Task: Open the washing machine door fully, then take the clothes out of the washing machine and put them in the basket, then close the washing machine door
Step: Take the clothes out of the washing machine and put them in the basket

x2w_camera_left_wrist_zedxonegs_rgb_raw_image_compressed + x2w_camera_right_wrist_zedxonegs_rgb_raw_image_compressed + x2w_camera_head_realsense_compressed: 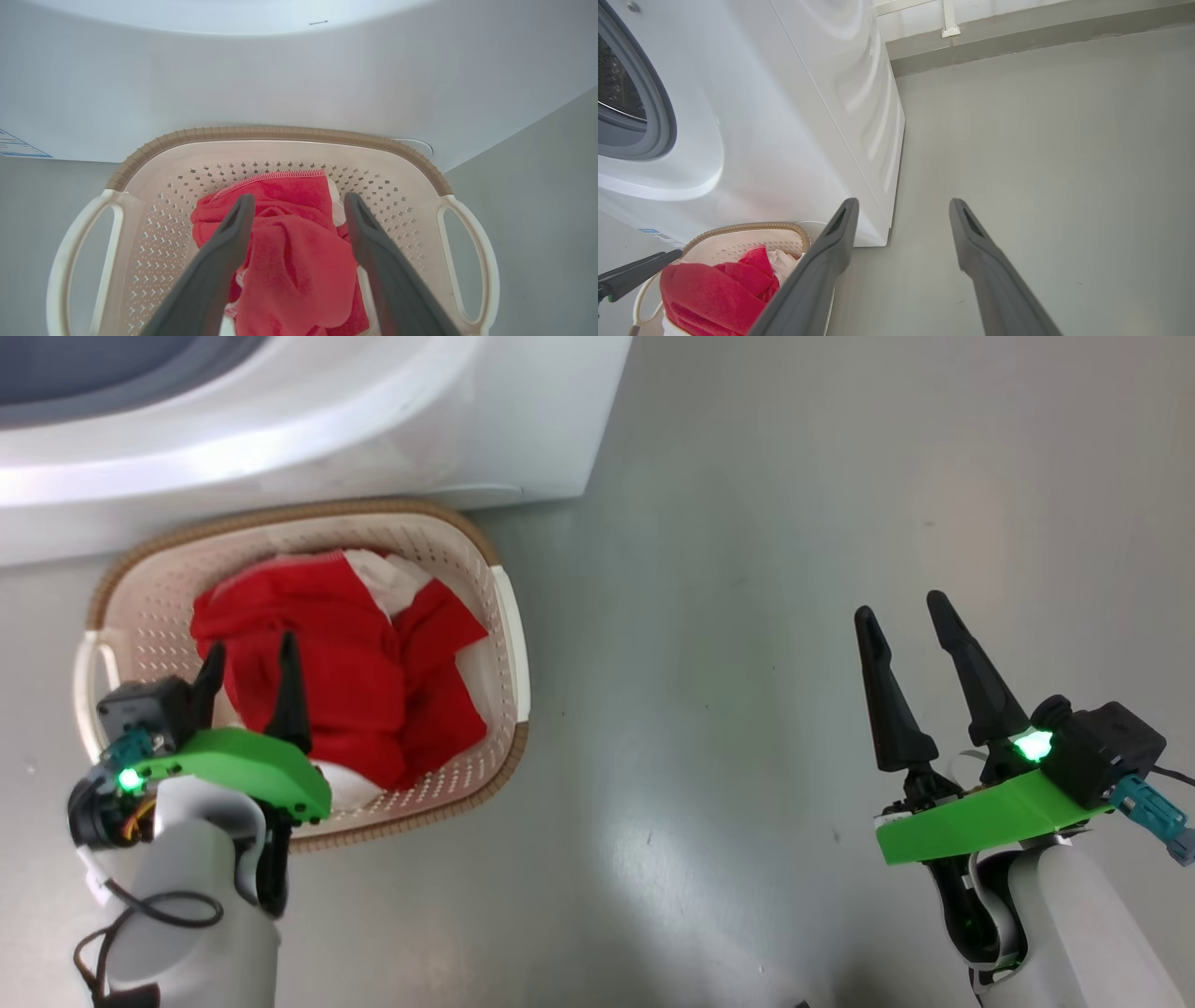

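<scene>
Running off the top edge at 11 o'clock, the washing machine [373,420] was cut short. At 9 o'clock the basket [308,513] held the clothes [327,653]; my left jaws hung spread above them, gripping nothing, and my right jaws stood spread, empty, at 4 o'clock.

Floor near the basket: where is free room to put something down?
Bare grey floor lies between the basket and the right gripper, up to the washing machine. The basket is crowded: red clothes fill it, with the open left gripper above them.
</scene>
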Controlling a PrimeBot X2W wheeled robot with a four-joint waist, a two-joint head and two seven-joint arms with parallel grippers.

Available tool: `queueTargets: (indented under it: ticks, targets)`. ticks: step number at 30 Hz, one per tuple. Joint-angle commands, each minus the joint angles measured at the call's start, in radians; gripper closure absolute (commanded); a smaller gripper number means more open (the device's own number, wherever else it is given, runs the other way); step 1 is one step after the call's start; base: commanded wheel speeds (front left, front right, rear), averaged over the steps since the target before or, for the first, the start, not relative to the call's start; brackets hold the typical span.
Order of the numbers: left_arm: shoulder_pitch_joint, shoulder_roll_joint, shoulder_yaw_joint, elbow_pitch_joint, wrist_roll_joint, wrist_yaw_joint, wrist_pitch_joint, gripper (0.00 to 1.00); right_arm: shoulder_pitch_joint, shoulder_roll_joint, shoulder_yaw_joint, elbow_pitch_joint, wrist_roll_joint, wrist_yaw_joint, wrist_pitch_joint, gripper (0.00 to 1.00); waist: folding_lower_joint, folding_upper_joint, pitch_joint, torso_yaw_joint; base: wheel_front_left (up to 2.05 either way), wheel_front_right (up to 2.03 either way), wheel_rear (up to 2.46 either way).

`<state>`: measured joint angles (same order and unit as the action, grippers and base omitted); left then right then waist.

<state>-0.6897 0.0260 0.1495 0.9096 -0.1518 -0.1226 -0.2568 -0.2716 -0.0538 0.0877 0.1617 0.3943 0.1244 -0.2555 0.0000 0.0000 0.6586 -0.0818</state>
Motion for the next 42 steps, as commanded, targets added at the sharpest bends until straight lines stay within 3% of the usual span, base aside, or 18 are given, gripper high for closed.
queueTargets:
  ticks: [1,25,42]
  targets:
    - [0.049,0.028,0.027,-0.02,0.002,0.0,-0.005,0.0,0.013,0.003,0.019,-0.017,-0.014,0.006,-0.006,0.0,0.0,0.0,-0.032,0.007,0.0,0.0,0.0]
    - [0.356,0.024,0.003,-0.29,-0.036,-0.008,-0.005,0.0,0.206,-0.042,0.006,0.045,0.008,0.006,-0.006,0.0,0.0,0.0,-0.452,0.049,0.0,0.0,0.0]
    - [0.639,0.024,-0.014,-0.569,-0.039,-0.008,-0.005,0.0,0.423,-0.08,-0.04,0.024,0.023,0.006,-0.006,0.0,0.0,0.0,-0.656,0.073,0.0,0.0,0.0]
